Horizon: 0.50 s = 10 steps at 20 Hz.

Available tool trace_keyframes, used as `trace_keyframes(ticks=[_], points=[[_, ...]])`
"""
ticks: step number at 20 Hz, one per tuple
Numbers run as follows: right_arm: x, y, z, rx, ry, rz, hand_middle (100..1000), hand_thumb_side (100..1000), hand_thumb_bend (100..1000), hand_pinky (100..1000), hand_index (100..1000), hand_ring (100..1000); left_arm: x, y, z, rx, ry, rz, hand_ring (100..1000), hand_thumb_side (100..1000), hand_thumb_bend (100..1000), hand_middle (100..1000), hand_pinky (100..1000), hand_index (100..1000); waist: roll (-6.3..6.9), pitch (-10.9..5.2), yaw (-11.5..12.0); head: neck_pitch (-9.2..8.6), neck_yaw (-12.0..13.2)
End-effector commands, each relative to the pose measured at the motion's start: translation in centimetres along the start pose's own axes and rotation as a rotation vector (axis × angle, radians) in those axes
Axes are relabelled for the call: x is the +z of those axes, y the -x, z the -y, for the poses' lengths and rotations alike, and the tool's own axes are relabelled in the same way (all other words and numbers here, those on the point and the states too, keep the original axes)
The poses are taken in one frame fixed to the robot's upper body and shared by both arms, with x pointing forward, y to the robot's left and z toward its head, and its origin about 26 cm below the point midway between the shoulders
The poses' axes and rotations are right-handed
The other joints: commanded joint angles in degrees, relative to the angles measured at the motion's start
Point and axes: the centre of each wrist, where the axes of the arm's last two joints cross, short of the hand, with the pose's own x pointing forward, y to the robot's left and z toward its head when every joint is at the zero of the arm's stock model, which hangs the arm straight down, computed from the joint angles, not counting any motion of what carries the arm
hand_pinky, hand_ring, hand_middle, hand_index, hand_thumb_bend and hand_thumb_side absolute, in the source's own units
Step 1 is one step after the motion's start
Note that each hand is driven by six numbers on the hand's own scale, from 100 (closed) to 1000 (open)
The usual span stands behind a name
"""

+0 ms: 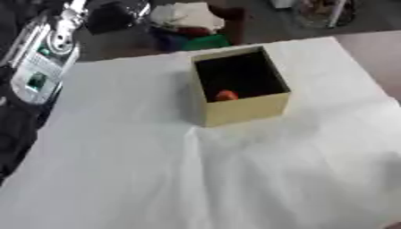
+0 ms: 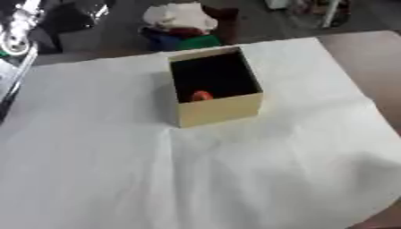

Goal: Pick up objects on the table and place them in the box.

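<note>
A yellow cardboard box [image 1: 243, 109] with a dark inside stands open-topped on the white-covered table [image 1: 156, 179], a little behind the middle. A small orange-red object [image 1: 226, 95] lies inside it against the near wall. No loose object shows on the cloth. A silver and black part of my left arm [image 1: 37, 62] hangs beside the table's far left edge, away from the box. I cannot make out a hand on it. My right hand shows in neither view.
Behind the table lies a heap of white, red, blue and green things [image 1: 188, 27] on the floor. Dark equipment [image 1: 113, 15] stands at the back left. The cloth is creased in front of the box, and at its right edge [image 2: 376, 112] the bare brown tabletop shows.
</note>
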Motion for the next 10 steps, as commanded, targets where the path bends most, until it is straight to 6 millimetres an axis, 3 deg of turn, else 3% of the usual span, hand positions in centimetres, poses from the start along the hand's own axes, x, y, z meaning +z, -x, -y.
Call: trace_keyframes(ticks=[1, 10], points=[[-0.2, -0.5, 0.5, 0.028, 0.005, 0.019, 759, 468, 100, 717, 956, 968, 1.1, -1.1, -1.9, 0.039, -0.099, 0.018, 708, 624, 411, 759, 764, 913, -0.34, -0.65, 0.4, 0.69, 0.2], [-0.2, -0.5, 0.5, 0.027, 0.013, 0.013, 759, 470, 100, 717, 958, 970, 4.8, -0.5, -0.4, 0.139, -0.126, -0.082, 698, 635, 383, 752, 760, 915, -0.31, -0.69, 1.4, 3.53, 1.0]])
